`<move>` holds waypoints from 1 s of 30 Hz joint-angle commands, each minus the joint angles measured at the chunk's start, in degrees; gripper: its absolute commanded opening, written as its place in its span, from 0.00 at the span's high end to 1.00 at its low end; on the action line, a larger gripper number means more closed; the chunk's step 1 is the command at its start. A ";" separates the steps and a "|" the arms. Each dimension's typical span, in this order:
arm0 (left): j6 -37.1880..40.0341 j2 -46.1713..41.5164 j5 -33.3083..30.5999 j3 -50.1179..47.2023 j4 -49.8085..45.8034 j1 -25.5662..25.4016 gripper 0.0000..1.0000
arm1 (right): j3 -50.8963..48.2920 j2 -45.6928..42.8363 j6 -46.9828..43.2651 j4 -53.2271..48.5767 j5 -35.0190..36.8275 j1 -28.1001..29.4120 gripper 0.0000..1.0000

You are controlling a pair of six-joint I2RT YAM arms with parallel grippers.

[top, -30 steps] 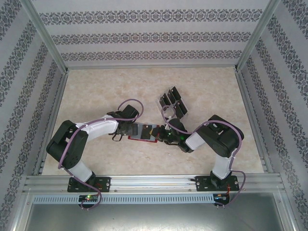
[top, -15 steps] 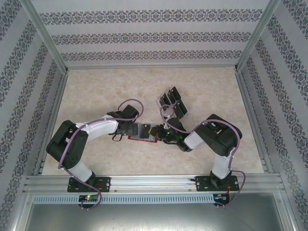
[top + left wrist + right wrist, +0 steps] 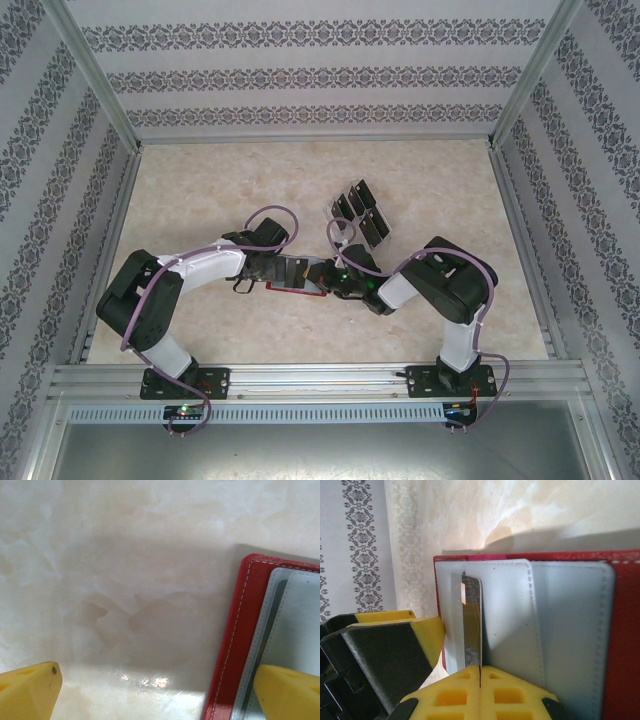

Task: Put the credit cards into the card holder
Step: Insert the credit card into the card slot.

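The red card holder lies open on the table between my two grippers, its grey pockets facing up. My right gripper is shut on a black credit card held edge-on, the card's far end tucked into the leftmost grey pocket. My left gripper stands open at the holder's left side, with one yellow finger resting on the grey pocket by the red stitched edge. That finger also shows in the right wrist view. In the top view both grippers meet over the holder.
A clear tiered rack with several more black cards stands just behind the right gripper. Bare marble tabletop stretches left and back. Patterned walls and metal frame rails close in the table.
My right gripper has moved a little left toward the holder with the card, pushing it further into the pocket. The left arm has stayed where it was.
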 commanded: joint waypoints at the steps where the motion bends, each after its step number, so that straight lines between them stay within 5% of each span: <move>1: -0.32 1.32 -0.15 -1.76 -1.99 -0.32 0.00 | 1.11 1.49 -0.07 -2.07 0.39 1.08 1.00; 3: -0.31 1.23 -0.13 -1.72 -2.01 -0.35 0.00 | 0.95 1.21 -0.07 -1.97 0.34 1.08 1.00; 14: -0.48 0.97 0.22 -1.34 -2.34 -0.32 0.00 | -0.32 -7.89 -4.21 -12.59 0.63 -0.15 0.57; 18: -0.52 0.29 0.48 -0.78 -2.82 -0.36 0.00 | -0.26 -10.39 -5.52 -16.30 0.92 -0.48 0.53; 21: -0.33 -0.81 0.68 0.09 -3.50 -0.32 0.00 | 0.03 -11.12 -6.01 -18.85 1.36 -0.64 0.60; 25: 0.20 -2.60 1.56 1.51 -4.16 -0.40 0.00 | -0.21 -10.25 -5.78 -19.47 1.60 -1.01 0.90; 30: 0.92 -4.76 4.53 3.23 -3.58 -0.68 0.00 | -1.25 -8.86 -5.13 -19.46 2.20 -1.45 1.00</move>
